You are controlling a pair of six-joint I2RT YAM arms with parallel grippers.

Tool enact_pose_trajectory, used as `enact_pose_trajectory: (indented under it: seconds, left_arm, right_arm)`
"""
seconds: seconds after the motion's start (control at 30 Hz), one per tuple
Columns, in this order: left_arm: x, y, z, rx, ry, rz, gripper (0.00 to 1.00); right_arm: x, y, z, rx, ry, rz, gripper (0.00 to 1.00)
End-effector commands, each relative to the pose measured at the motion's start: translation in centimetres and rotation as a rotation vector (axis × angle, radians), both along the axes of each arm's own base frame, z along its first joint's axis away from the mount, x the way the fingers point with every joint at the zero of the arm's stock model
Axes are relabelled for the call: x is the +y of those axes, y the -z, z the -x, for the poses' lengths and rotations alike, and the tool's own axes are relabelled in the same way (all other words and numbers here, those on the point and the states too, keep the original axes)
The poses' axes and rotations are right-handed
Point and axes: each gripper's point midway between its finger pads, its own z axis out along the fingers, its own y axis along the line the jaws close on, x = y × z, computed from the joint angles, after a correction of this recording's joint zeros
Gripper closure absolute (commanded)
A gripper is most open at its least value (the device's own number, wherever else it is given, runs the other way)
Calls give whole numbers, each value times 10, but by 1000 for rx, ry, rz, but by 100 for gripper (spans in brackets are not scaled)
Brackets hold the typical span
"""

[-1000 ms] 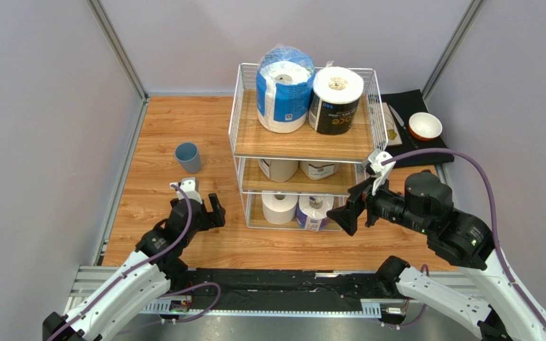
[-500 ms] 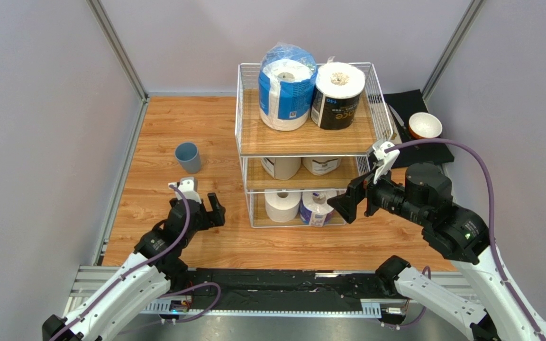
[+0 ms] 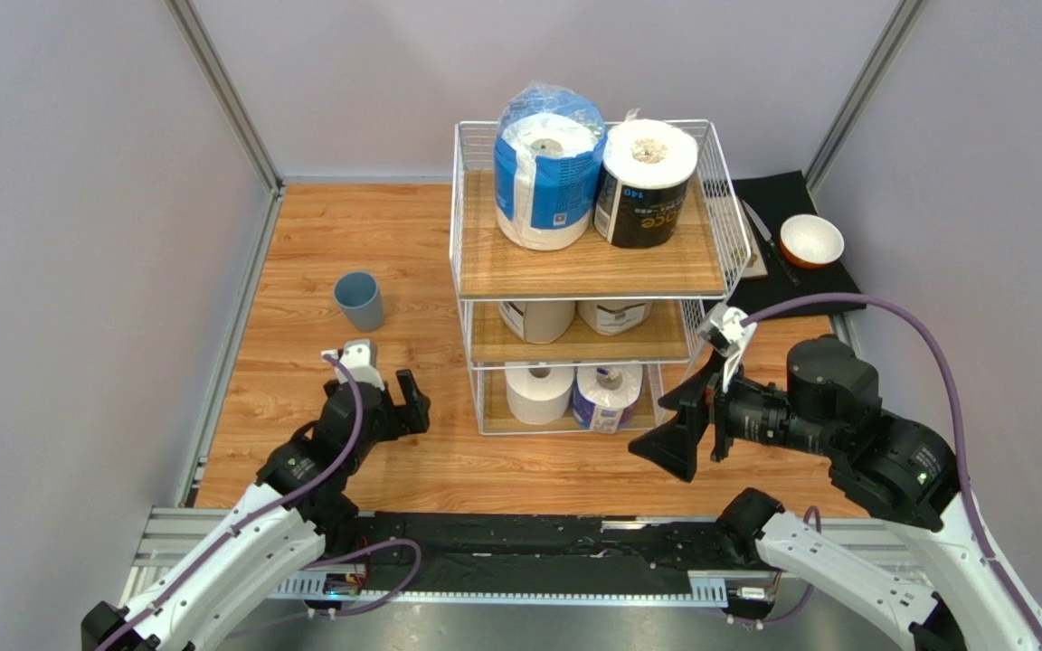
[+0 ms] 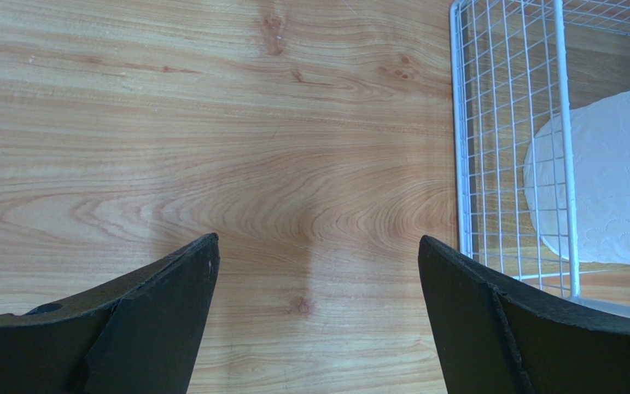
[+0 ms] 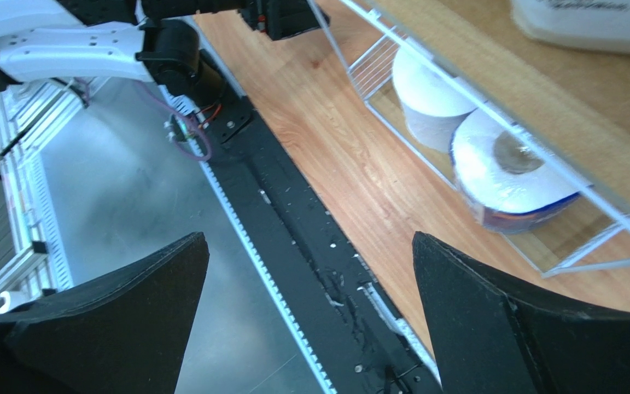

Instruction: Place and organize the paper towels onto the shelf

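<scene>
Spread wide, gripping nothing: matte black wedge fingers point(image 4: 146, 328) of the left gripper point(image 4: 318, 246) over the grained wood table point(image 4: 211, 123), just left of the white wire shelf point(image 3: 581, 271). Equally wide and empty, the right gripper point(image 5: 310, 246), near and right of the shelf. On its three wooden boards, six stubby cylindrical rolls point(image 3: 536, 391), two per tier.

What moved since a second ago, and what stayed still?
The right gripper, open and empty, backed away from the shelf toward the robot. The shelf's front shifted slightly to the right. The left gripper, the paper towels on the shelf and the blue cup stayed put.
</scene>
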Motion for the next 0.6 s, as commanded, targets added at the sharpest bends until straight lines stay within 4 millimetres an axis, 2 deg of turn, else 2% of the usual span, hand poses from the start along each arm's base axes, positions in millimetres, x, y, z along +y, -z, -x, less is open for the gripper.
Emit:
enact_pose_trajectory:
  seconds: [0.0, 0.07, 0.1, 0.23, 0.37, 0.47, 0.5, 0.53, 0.57]
  left_arm:
    - [-5, -1, -2, -4, 0, 30, 1]
    - [-6, -1, -2, -1, 3, 33, 1]
    - [-6, -1, -2, -1, 3, 33, 1]
    - [-5, -1, -2, -1, 0, 29, 1]
    - [-3, -2, -2, 0, -6, 20, 1]
    - [-2, -1, -1, 0, -7, 16, 1]
    - [-2, -1, -1, 1, -5, 14, 1]
    - [-2, 1, -1, 3, -6, 12, 1]
    - [-2, 1, -1, 1, -6, 13, 1]
  right_arm:
    - [-1, 9, 8, 55, 40, -8, 2]
    - [0, 9, 15, 62, 35, -27, 2]
    - [0, 15, 9, 56, 72, -14, 2]
    - [11, 31, 17, 74, 61, 1, 1]
    - [18, 48, 9, 32, 133, 26, 1]
    - [16, 61, -5, -23, 222, 41, 1]
    - [15, 59, -13, -42, 273, 21, 1]
    - [14, 70, -17, -51, 299, 31, 1]
    - [13, 72, -20, -59, 320, 17, 1]
